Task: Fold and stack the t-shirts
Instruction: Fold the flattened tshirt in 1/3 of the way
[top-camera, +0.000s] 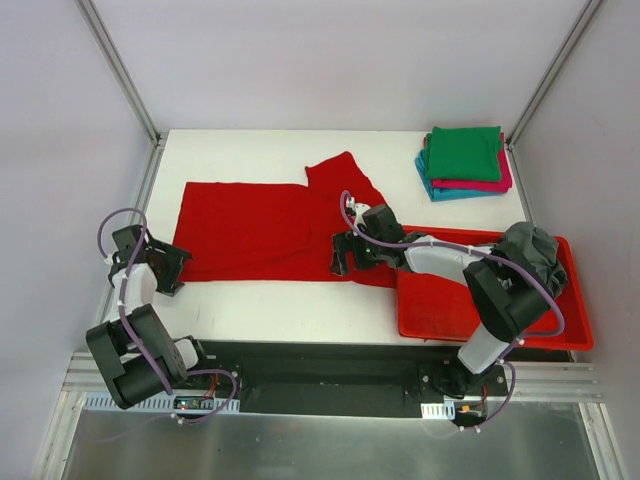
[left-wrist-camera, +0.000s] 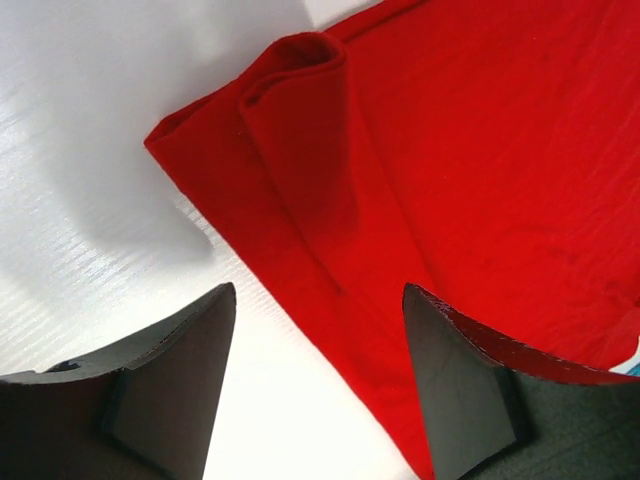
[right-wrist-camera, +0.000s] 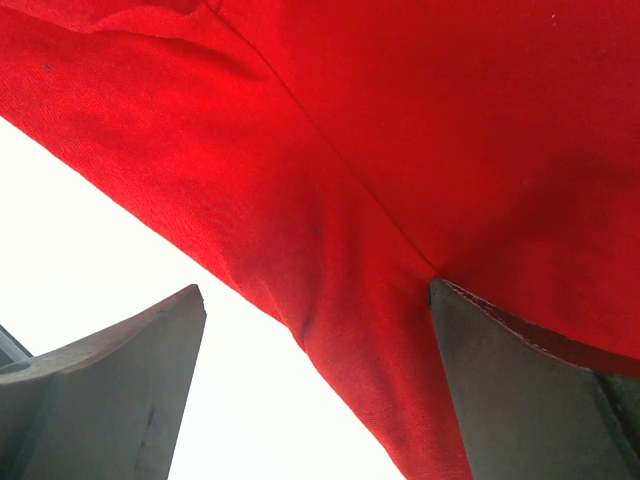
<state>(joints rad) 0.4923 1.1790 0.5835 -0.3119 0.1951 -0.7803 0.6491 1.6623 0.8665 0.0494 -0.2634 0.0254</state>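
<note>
A bright red t-shirt (top-camera: 260, 225) lies spread flat across the middle of the white table (top-camera: 250, 150), one sleeve pointing to the back. My left gripper (top-camera: 176, 268) is at its near left corner, open, with the folded cloth edge (left-wrist-camera: 330, 230) between the fingers (left-wrist-camera: 170, 390) but not pinched. At the shirt's near hem, my right gripper (top-camera: 343, 257) is also open; the hem (right-wrist-camera: 360, 330) runs between its fingers (right-wrist-camera: 520, 390). Folded green (top-camera: 465, 152), magenta (top-camera: 503, 178) and teal (top-camera: 447, 191) t-shirts are stacked at the back right. A dark grey t-shirt (top-camera: 532, 250) lies crumpled in the tray.
A red plastic tray (top-camera: 450, 310) sits at the near right, and the red shirt's right end reaches its rim. Metal frame posts (top-camera: 120, 70) and white walls close in the table on three sides.
</note>
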